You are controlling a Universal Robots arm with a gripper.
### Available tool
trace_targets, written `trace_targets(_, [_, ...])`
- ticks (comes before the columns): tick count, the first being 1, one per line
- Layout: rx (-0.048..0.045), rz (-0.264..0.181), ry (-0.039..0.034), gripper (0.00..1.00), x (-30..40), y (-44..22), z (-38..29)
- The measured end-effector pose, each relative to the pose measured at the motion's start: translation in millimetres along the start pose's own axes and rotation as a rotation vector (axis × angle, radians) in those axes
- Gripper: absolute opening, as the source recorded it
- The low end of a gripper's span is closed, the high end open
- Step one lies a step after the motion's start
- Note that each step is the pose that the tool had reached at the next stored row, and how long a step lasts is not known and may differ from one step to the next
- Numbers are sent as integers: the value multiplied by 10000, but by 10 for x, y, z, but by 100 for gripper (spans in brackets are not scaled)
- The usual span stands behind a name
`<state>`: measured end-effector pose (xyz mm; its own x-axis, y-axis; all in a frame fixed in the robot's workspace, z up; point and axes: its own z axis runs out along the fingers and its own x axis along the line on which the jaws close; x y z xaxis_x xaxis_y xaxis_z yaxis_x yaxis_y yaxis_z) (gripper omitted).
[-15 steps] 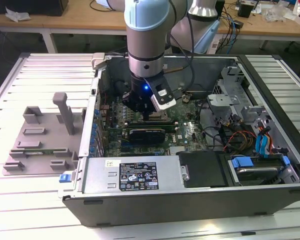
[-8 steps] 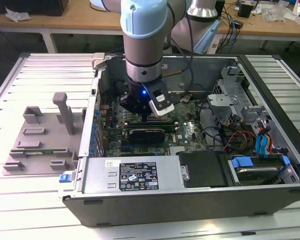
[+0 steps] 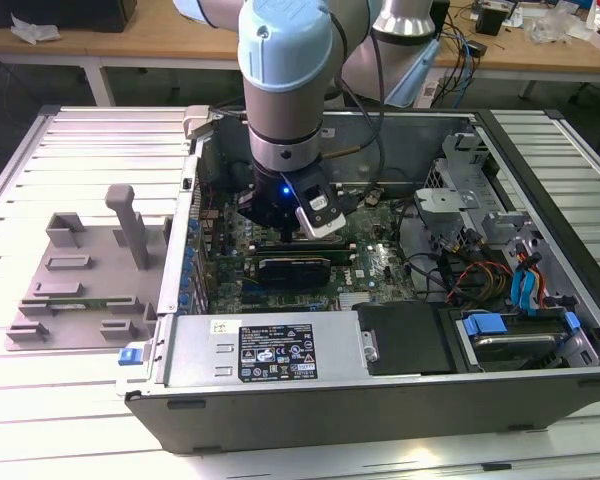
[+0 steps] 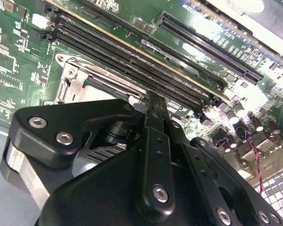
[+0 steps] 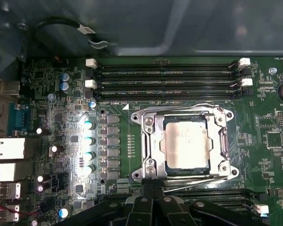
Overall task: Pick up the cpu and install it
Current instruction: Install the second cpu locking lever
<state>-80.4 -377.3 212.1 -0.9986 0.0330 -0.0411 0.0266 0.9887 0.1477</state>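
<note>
1. The cpu [image 5: 187,142]: you see it lying flat inside the motherboard socket frame [image 5: 148,141].
2. Tool [image 5: 148,200]: just beside the socket; gripper closed and empty.
3. Risk: any sideways nudge could skew the chip and bend contacts.

Exterior view: high, angled down on the open case [image 3: 380,380] and arm [image 3: 290,90], part of the table in frame. First wrist view: straight down on the motherboard [image 5: 52,94], close, socket [image 5: 186,141] centred. Second wrist view: very close, oblique across the gripper body [image 4: 132,179]. Both wrist views share socket and memory slots [image 4: 132,52].
</note>
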Motion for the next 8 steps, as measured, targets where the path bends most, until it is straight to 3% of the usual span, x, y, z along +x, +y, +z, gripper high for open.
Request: trace_targets(8, [-100, -165, 22, 11, 5, -62, -9])
